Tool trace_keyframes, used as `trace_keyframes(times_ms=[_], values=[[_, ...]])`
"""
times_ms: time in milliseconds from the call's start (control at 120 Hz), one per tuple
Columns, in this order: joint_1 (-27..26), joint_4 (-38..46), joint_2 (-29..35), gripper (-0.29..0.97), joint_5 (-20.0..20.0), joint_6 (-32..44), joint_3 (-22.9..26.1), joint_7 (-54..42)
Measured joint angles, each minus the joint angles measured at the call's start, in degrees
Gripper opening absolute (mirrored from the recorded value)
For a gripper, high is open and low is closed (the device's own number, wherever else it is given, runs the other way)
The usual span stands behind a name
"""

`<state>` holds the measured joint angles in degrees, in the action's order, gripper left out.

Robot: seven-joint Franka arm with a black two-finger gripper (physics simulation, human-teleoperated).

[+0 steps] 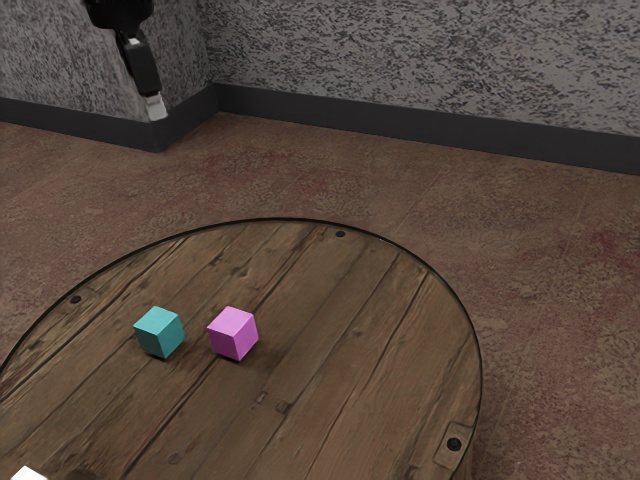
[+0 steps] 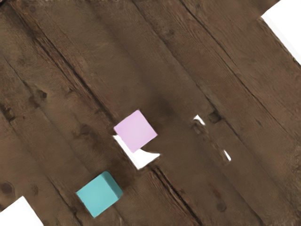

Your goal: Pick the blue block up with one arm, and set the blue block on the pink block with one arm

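Blue block (image 1: 159,332) sits on the bench (image 1: 330,400) just beside the pink block (image 1: 233,333). High up hangs the gripper (image 1: 153,105); I cannot tell if it is apart or together. Coming down crooked could knock the pink block away.

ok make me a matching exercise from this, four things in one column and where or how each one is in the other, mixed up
1 blue block
2 pink block
3 end effector
4 table

A raised high, clear of both blocks
B the block toward the exterior view's right
C round, made of wooden planks
D the block toward the exterior view's left

Pairs: 1-D, 2-B, 3-A, 4-C
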<state>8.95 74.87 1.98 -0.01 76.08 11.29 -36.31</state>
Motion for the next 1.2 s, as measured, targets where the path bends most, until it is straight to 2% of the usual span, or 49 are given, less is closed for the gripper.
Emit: trace_keyframes(times_ms=[150,217,283,433,492,658,742,892,1058,1200], values=[[-3.85,0.17,-0.14,0.68,-0.34,-1.03,0.03,-3.6],[-4.01,7.89,4.99,0.68,2.58,-0.45,-0.46,-5.18],[-2.24,24.86,10.45,0.68,4.56,6.23,-1.45,-8.76],[0.19,39.0,9.8,0.68,6.66,16.21,-2.01,-17.54],[1.78,43.9,8.43,0.68,6.83,21.65,-3.94,-22.64],[4.97,49.36,2.45,0.68,6.79,35.44,-6.93,-35.58],[6.6,49.75,-1.32,0.68,4.83,41.95,-7.54,-41.68],[9.16,49.92,-5.6,0.68,3.91,52.59,-7.71,-50.89],[6.5,50.28,-7.92,0.68,3.42,59.1,-7.63,-58.76],[6.48,52.08,-7.56,0.68,2.88,61.61,-7.59,-63.86]])
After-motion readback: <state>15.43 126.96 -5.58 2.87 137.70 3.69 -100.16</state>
